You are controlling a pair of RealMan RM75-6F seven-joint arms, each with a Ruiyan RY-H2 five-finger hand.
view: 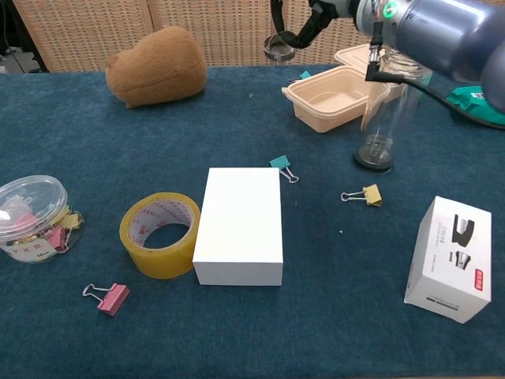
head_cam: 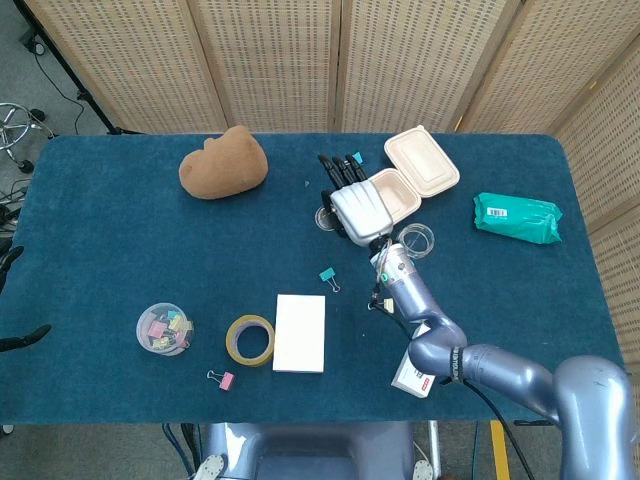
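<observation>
The left hand shows only at the left edge of the head view; the right hand (head_cam: 357,205) is raised well above the blue table (head_cam: 120,260). Its dark fingers (view: 278,17) curl down and pinch a small round jar lid (view: 278,50) by its rim, the chest view showing the lid hanging just below the fingertips. The lid is a flat disc with no long axis to speak of; it tilts a little, and its face looks roughly toward the chest camera. In the head view the lid (head_cam: 327,218) sits left of the open takeaway box (head_cam: 385,195) and well above the teal binder clip (head_cam: 327,275). The lidless glass jar (view: 384,118) stands upright just right of the box, beside the yellow binder clip (view: 368,194).
</observation>
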